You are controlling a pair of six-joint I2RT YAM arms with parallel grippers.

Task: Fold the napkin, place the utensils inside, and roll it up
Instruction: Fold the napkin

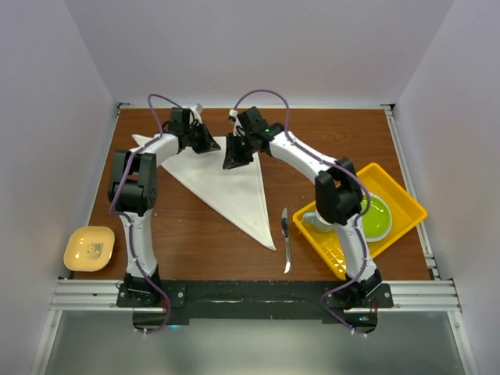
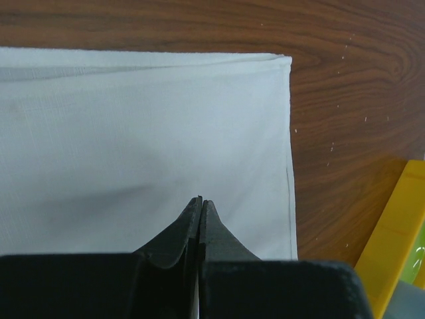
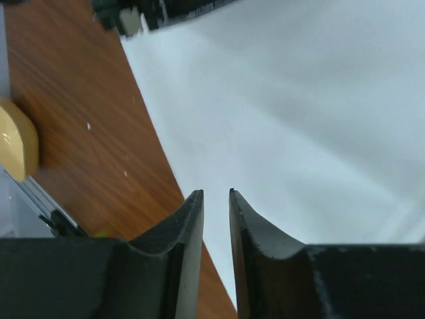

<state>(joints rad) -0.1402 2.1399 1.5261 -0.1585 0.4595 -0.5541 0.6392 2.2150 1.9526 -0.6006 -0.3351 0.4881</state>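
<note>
Starting at the near edge: the knife (image 1: 287,238) lies flat on the worktop (image 1: 203,242) between the arm bases, just left of the yellow tray (image 1: 408,205). A small yellow bowl (image 1: 89,248) sits near the left corner. Mid-worktop, the napkin (image 1: 230,187) lies folded into a triangle, tip toward the knife. At its far edge, the left end effector (image 2: 201,201) has its fingertips pressed together. The right end effector (image 3: 216,194) shows a narrow gap. Contact with the cloth: cannot tell.
</note>
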